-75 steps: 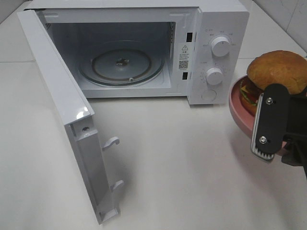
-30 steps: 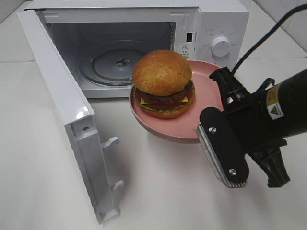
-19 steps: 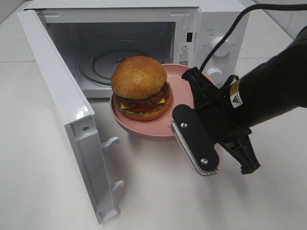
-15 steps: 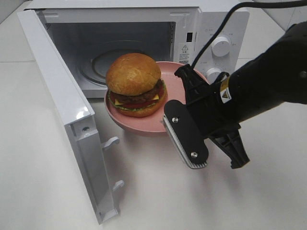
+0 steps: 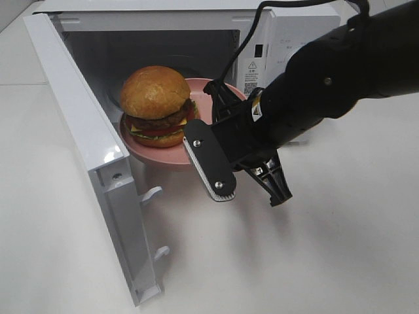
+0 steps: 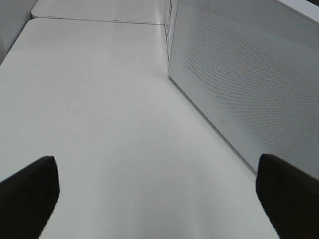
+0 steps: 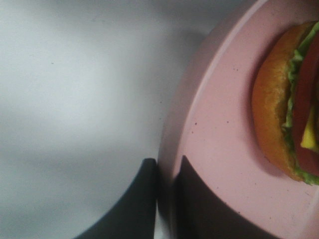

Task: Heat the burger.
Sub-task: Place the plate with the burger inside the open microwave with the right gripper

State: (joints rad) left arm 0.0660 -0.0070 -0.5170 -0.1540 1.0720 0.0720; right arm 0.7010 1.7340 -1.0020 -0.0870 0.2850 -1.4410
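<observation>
Exterior high view: right gripper point(image 5: 203, 147) pinching the near-right rim of the pink plate point(image 5: 147, 155), jaws nearly together on it; burger point(image 5: 155, 104) upright on the plate's left part, away from the grip; plate held off the table point(image 5: 340, 248) at the mouth of the microwave point(image 5: 294, 26), its far edge just inside the cavity. Step in hand, as judged: carry the plate farther in, level, so the tall burger does not slide or topple; clear the front sill, centre over the turntable (mostly hidden behind the burger), lower until it rests, then part the jaws and draw back along the same line. In the way: open door point(image 5: 85, 150) standing on the left, near the plate's left rim; latch hooks point(image 5: 152, 194) on the door's near edge; cavity's right wall and the warning label point(image 5: 252, 69) just beside the arm; black cable point(image 5: 245, 33) looping over the microwave's top. Left wrist view: left gripper point(image 6: 155, 164) spread wide and empty, over bare table point(image 6: 99, 99); a perforated white panel point(image 6: 249, 89), probably the door's outer face, on one side. Right wrist view: right gripper point(image 7: 167, 167) with one dark finger on each face of the plate point(image 7: 219, 139) rim, touching; burger point(image 7: 279, 114) well clear of the fingers; the grip takes only the edge, so any tilt would load it
</observation>
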